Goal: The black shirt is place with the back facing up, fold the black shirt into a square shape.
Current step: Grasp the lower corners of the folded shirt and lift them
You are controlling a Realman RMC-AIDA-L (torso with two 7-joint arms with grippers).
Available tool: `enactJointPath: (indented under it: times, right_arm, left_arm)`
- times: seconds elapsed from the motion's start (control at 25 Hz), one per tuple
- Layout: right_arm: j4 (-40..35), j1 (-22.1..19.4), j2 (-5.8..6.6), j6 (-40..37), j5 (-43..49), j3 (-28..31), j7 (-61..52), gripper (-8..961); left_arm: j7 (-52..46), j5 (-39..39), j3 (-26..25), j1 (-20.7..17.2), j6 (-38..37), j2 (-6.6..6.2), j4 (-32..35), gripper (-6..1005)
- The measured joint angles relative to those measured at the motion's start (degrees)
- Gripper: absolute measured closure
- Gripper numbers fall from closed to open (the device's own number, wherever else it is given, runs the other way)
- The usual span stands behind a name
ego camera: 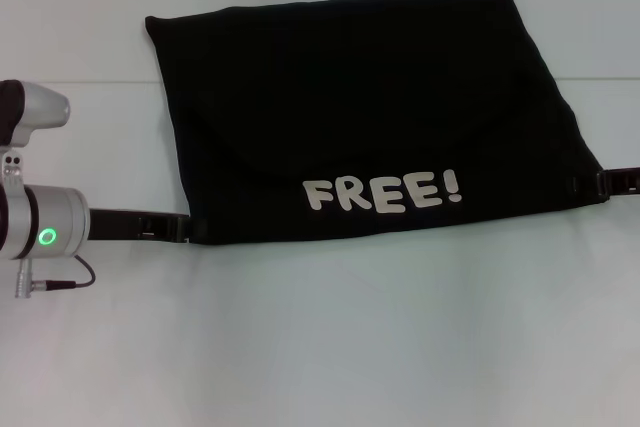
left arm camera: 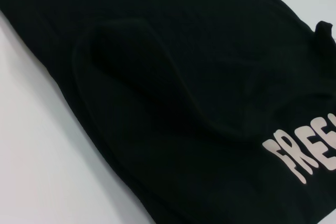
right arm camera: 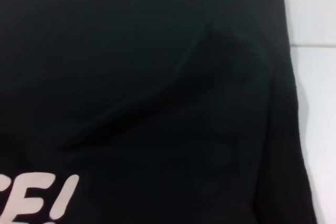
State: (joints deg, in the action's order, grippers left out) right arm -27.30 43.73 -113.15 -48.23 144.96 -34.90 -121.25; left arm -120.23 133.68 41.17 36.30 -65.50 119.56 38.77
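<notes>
- The black shirt (ego camera: 370, 117) lies on the white surface (ego camera: 320, 347) as a wide, roughly rectangular folded shape, filling the far middle of the head view.
- A folded-over layer lies on top, and cream "FREE!" lettering (ego camera: 383, 193) shows face up along the near edge of the fold.
- The left tool (ego camera: 172, 228) reaches in low from the left and meets the shirt's near left corner; its tips are hidden at the cloth, so I cannot tell whether they are apart or together.
- The right tool (ego camera: 603, 183) meets the shirt's near right corner at the frame's edge; its state cannot be told either.
- The left wrist view shows a soft raised fold (left arm camera: 157, 82) in the fabric beside the lettering.
- The right wrist view shows a shallow crease (right arm camera: 173, 77) running across the cloth, with the surface beyond the shirt's side edge.
</notes>
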Motion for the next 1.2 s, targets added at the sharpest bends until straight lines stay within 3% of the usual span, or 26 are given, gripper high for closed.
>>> enactJointPath:
  times: [0.04,0.24,0.36,0.64,0.8,1.2]
  right_arm:
    - [-0.01,0.0,-0.07,-0.33,-0.08,0.0,0.17,459]
    - [-0.62,-0.6,-0.12,-3.19,-1.01,0.78,2.2,550]
    - [-0.71,-1.22,0.24,-3.87,-2.35,0.93,2.6,787]
    - [-2.89,-4.14,1.06,-10.2,-4.36,1.46,4.36,860]
    - [-6.24,-7.85,1.18,-18.47,-6.61,1.98,6.67,902]
    - [-13.45,-18.9,1.47,-38.81,-8.38,7.68,15.63,902]
  left_arm:
    - [0.0,0.0,-0.02,0.0,-0.05,-0.01,0.06,984]
    - [0.0,0.0,-0.09,0.27,-0.05,-0.13,0.08,983]
    - [-0.04,0.0,-0.11,0.4,0.2,-0.19,-0.03,983]
    - [-0.97,0.0,-0.83,-0.43,-2.3,-0.27,1.64,984]
    - [-0.93,-0.01,-3.77,-2.14,-9.7,-0.6,4.52,984]
    - [3.21,1.64,-10.44,-6.45,-27.99,-1.88,9.53,983]
